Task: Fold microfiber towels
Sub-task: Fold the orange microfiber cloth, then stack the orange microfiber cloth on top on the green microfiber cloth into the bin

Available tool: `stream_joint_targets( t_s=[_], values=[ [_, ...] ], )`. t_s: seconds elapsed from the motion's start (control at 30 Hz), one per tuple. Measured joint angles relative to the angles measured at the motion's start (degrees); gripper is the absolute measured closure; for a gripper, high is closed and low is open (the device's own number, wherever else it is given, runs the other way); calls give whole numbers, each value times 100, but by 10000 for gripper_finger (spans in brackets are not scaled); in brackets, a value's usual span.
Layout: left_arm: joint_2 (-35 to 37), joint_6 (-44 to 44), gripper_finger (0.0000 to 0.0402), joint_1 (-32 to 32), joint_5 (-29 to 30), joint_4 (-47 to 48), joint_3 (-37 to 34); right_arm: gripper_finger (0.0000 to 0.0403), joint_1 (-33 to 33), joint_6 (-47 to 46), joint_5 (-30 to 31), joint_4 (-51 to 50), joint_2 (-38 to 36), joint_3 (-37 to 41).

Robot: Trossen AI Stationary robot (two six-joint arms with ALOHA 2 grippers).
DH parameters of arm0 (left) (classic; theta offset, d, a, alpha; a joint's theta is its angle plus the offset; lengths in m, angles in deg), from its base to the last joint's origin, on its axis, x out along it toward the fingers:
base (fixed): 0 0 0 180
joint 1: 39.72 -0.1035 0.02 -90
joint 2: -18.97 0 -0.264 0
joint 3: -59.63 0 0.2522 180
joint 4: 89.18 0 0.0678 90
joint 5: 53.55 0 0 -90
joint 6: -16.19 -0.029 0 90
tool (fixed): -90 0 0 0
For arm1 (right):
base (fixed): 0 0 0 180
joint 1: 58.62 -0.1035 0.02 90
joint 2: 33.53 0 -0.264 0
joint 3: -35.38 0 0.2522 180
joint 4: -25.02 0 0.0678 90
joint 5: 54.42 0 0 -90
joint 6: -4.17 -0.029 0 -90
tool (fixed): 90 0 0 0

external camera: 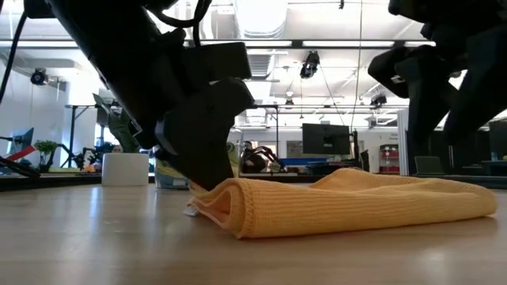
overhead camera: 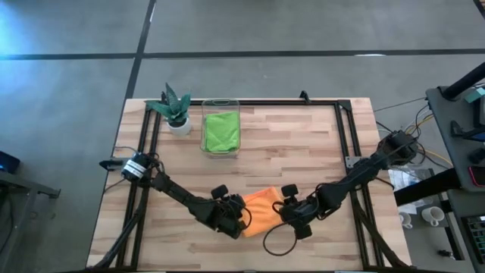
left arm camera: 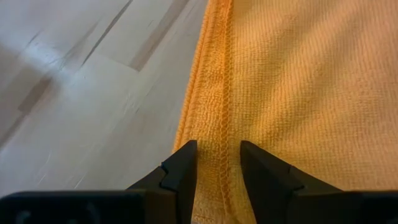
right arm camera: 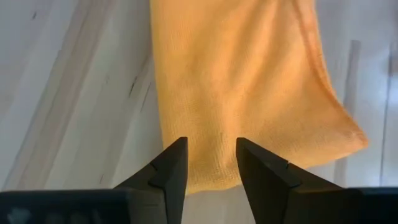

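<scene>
Orange microfiber towel (external camera: 348, 204), soft knit cloth, lies folded over on the light wooden plank worktop (overhead camera: 303, 152), near its front edge, roughly mid-width. Low view: rolled fold edge faces the camera, cloth stays flat on the wood and is not lifted.

Left gripper (overhead camera: 236, 218) is at the towel's left end. Left wrist view: its two dark fingers (left arm camera: 181, 174) straddle the stitched hem of the orange cloth, narrow gap between them, hem running through that gap. Cannot tell whether the tips actually pinch the fabric or just sit on it. Low view shows that gripper's dark body pressed down at the fold end, touching the cloth.

Right gripper (overhead camera: 292, 212) is at the towel's right end. Right wrist view: fingers (right arm camera: 171, 171) parted by a narrow gap, over the towel's edge, bare worktop visible around the cloth. Cannot tell if anything is clamped there either.

Second cloth: lime green microfiber towel (overhead camera: 221, 130), folded, sits inside a clear plastic rectangular bin (overhead camera: 220, 103) toward the worktop's back edge, well apart from both grippers. Just beside the bin, on its left in the high view, stands a small green potted plant in a white pot (overhead camera: 176, 112).

Black metal frame (overhead camera: 345, 136) runs round the worktop's edges.
</scene>
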Motion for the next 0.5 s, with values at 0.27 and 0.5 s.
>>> stream_joint_targets(
  t_s=[0.27,0.5],
  values=[
    [11,-1,293,0,-142,-20,-3,354,51,-195,-158,76,166,212],
    [22,0,293,0,-165,-37,-60,394,28,-269,163,613,118,318]
  ],
)
